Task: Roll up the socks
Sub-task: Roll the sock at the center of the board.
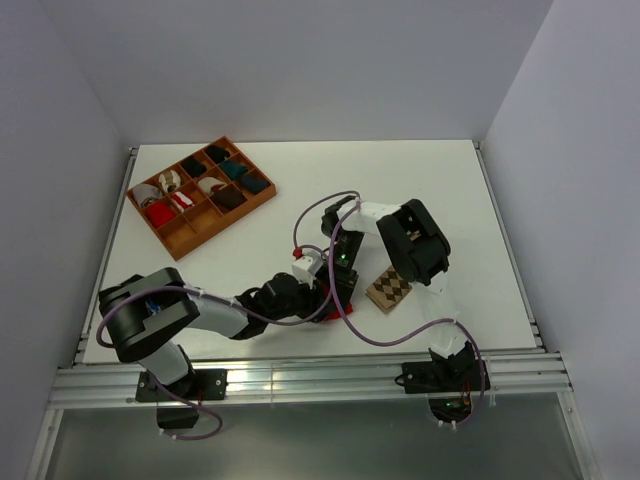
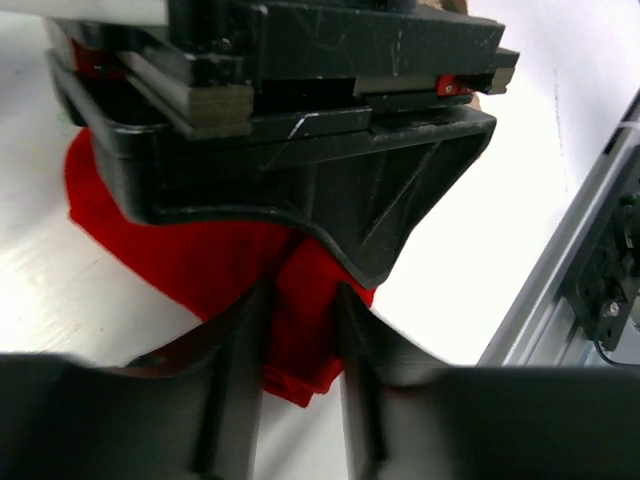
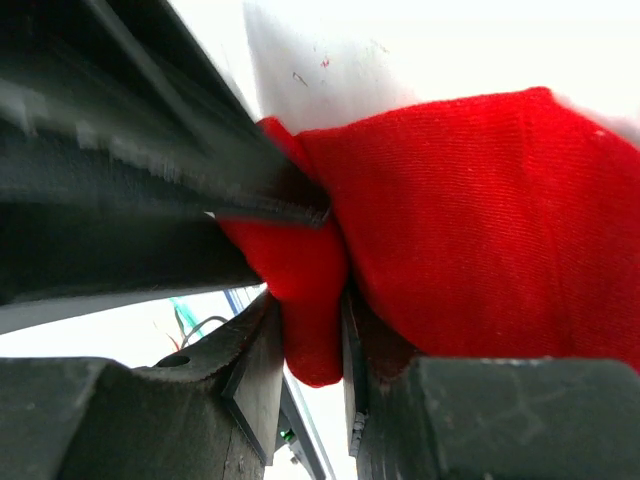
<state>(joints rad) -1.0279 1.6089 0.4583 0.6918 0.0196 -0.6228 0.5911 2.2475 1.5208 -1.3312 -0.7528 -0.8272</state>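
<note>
White tabletop (image 1: 450, 180) spreads between pale walls, with a wooden tray (image 1: 230, 224) of sock rolls (image 1: 158, 212) toward its far left. Well apart from that tray, nearer the front edge and off to the tray's right, the red sock (image 3: 480, 220) lies on the table, and the argyle sock (image 1: 389, 289) lies flat just past it, farther still from the tray and untouched. The left gripper (image 2: 300, 300) is closing on a raised fold of the red sock, while the right gripper (image 3: 312, 310), facing it closely, pinches another fold of the same sock.
</note>
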